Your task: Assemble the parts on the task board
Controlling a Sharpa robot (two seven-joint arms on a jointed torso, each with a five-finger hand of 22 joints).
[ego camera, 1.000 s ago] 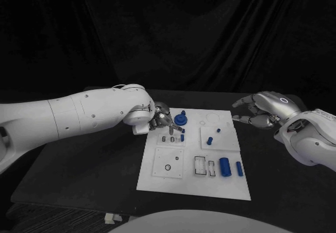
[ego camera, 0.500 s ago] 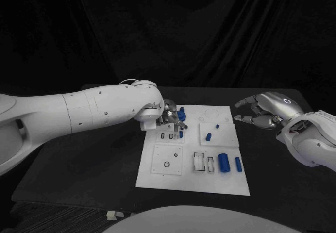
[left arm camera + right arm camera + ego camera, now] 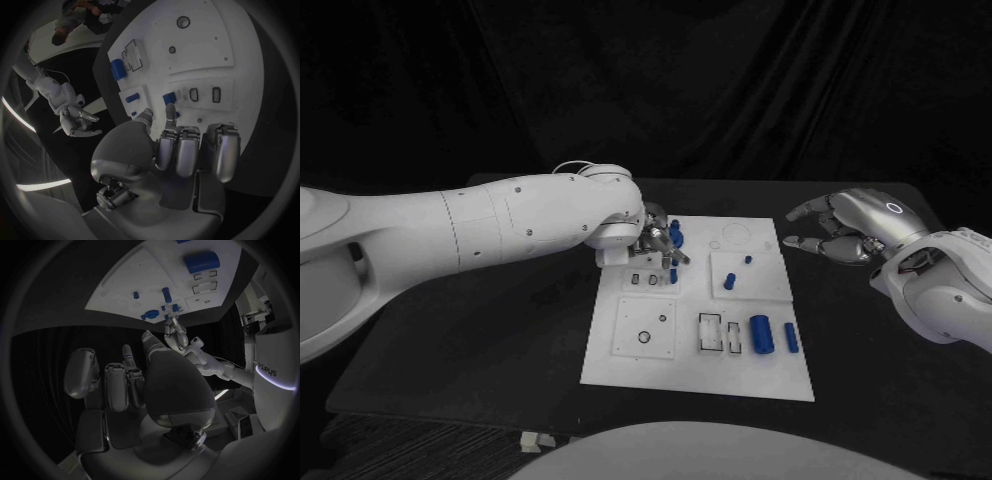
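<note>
Over the far left corner of the white board (image 3: 697, 372), the left hand (image 3: 646, 243) reaches down, fingers (image 3: 170, 111) near a blue part (image 3: 675, 235). Beside the board's right edge, above the desk (image 3: 488, 330), the right hand (image 3: 852, 229) hovers, fingers loosely curled, holding nothing.

Left hand (image 3: 181, 150) over the white task board (image 3: 206, 45), fingers stretched toward a small blue part (image 3: 169, 98) beside two slots – whether they touch it, cannot tell, larger blue cylinder (image 3: 118, 69) farther off, right hand (image 3: 78, 120) above the dark counter (image 3: 109, 125).
</note>
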